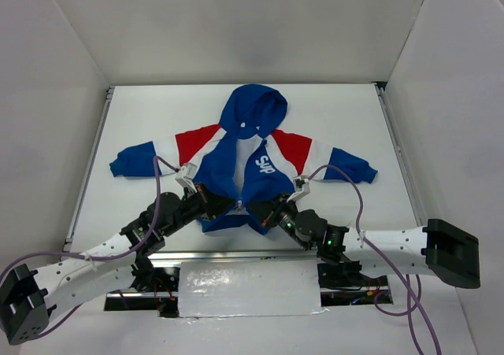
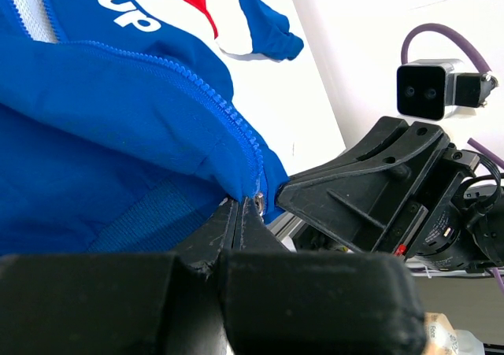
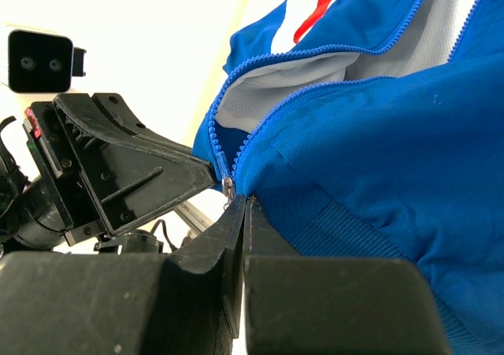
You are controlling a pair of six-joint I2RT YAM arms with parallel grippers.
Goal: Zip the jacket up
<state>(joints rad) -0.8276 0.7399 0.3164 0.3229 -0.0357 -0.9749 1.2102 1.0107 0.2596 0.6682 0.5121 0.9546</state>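
Top external view alone takes in the whole white table [image 1: 331, 111]. The jacket [image 1: 224, 170] lies flat on its back near the middle. Its blue hood [image 1: 253, 107] points to the far edge, its sleeves [image 1: 142, 157] are spread to both sides, and its hem [image 1: 224, 223] is nearest the arms. The body is royal blue with red and white bands across the shoulders, and white lettering [image 1: 265, 164] sits on one chest panel. The front lies open in a narrow V that shows pale lining [image 1: 250, 152].

From above, the left gripper [image 1: 211, 201] and right gripper [image 1: 264, 212] meet the hem on either side of the opening, close together. How their fingers stand is too small to read there.

The wrist views supply that. In the left wrist view the left gripper's [image 2: 240, 207] fingers are pressed tight together, pinching the jacket's bottom edge at the foot of the zipper [image 2: 236, 123]. The right gripper [image 2: 354, 190] is just beside it. The right wrist view mirrors this: the right gripper [image 3: 240, 205] is clenched on the ribbed hem, and the left gripper [image 3: 134, 174] nearly touches it. The two rows of blue teeth run apart upward and join only at a small metal slider [image 3: 227, 186] at the bottom.
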